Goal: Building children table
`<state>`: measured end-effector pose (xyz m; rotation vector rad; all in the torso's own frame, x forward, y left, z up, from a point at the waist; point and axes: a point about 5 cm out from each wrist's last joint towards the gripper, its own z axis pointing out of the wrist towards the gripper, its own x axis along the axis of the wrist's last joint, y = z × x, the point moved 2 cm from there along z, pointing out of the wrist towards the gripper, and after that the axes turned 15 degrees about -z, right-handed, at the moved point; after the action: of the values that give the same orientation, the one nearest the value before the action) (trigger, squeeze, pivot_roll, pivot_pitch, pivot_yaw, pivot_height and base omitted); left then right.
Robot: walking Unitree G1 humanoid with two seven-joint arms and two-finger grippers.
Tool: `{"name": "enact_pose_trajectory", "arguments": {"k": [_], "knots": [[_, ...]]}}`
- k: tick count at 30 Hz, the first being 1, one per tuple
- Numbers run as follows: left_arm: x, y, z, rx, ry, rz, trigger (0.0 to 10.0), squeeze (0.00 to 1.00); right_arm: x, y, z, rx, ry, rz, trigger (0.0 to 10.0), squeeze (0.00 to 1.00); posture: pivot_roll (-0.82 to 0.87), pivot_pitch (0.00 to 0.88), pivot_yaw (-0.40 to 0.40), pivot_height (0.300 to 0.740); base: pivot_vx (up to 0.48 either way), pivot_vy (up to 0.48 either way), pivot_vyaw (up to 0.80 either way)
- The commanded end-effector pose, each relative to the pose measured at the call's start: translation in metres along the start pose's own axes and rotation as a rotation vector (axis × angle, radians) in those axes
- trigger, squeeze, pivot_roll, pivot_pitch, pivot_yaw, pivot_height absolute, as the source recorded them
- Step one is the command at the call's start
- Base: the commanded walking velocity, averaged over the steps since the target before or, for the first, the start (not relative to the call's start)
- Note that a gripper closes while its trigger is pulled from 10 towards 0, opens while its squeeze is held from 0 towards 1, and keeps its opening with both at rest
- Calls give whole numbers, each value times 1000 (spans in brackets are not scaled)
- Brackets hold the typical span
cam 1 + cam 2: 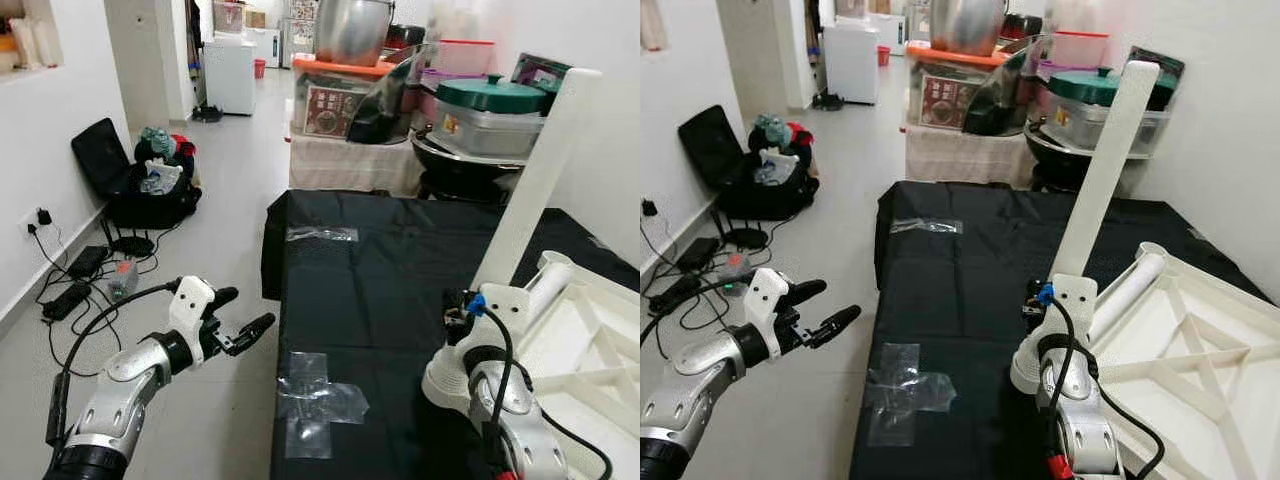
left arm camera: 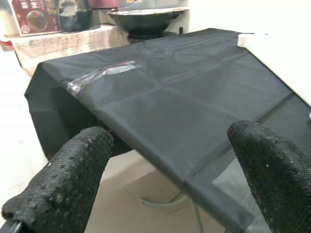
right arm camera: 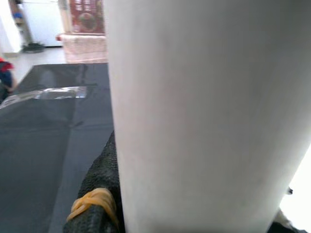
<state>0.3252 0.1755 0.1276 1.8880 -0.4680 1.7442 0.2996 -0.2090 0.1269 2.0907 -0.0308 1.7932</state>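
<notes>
Right gripper grasps the white table leg, upright over the black-covered table beside the overturned white tabletop. Left gripper hangs released past the table's left edge, above bare floor.

Bare black cloth ahead; upright white leg, tabletop frame rightward
</notes>
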Motion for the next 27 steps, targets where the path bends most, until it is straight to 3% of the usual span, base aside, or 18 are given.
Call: {"name": "enact_pose_trajectory", "arguments": {"k": [1, 3, 5, 8, 9, 10, 12, 13, 15, 16, 20, 21, 27], "knots": [[-2, 1, 1, 1, -5, 7, 10000, 0, -41, 17, -5, -90, -192, -68, 0, 0, 56, 0, -73, 740, 0, 0, 0], [-2, 1, 1, 5, -5, 8, 10000, 0, -41, 17, -5, -113, -196, -48, 0, 0, 57, 0, -74, 740, 0, 0, 0], [-3, 1, 1, 6, -5, 7, 10000, 0, -36, 6, -4, -42, -156, 68, 0, 0, 56, 0, -71, 740, 0, 0, 0], [-3, 1, 1, 2, -7, 7, 10000, 0, -12, -13, -3, 149, 39, 115, 0, 0, 53, 0, -69, 740, 0, 0, 0], [-3, 1, 1, 2, -7, 7, 10000, 0, -12, -13, -3, 149, 39, 115, 0, 0, 53, 0, -69, 740, 0, 0, 0], [-3, 1, 2, 0, -8, 7, 10000, 0, 4, -27, -8, 312, 155, 138, 0, 0, 55, 0, -67, 740, 0, 0, 0], [-3, 1, 2, 0, -9, 7, 10000, 0, 12, -32, -11, 373, 204, 147, 0, 0, 55, 0, -67, 740, 0, 0, 0], [-2, 1, 2, -3, -9, 8, 10000, 0, 28, -36, -16, 480, 302, 133, 0, 0, 53, 0, -67, 740, 0, 0, 0], [-2, 1, 2, -4, -8, 8, 10000, 0, 32, -37, -18, 512, 331, 123, 0, 0, 53, 0, -67, 740, 0, 0, 0], [-2, 1, 3, -4, -9, 8, 10000, 0, 39, -42, -23, 594, 382, 85, 0, 0, 55, 0, -68, 740, 0, 0, 0], [-3, 1, 2, -5, -10, 6, 10000, 0, 41, -49, -32, 703, 412, 33, 0, 0, 58, 0, -72, 740, 0, 0, 0], [-4, 2, 1, -8, -14, 2, 10000, 0, 36, -56, -39, 795, 395, 10, 0, 0, 61, 0, -75, 740, 0, 0, 0], [-4, 1, 0, -2, -13, 3, 10000, 0, 32, -57, -42, 843, 421, -42, 0, 0, 63, 0, -78, 740, 0, 0, 0]]}}
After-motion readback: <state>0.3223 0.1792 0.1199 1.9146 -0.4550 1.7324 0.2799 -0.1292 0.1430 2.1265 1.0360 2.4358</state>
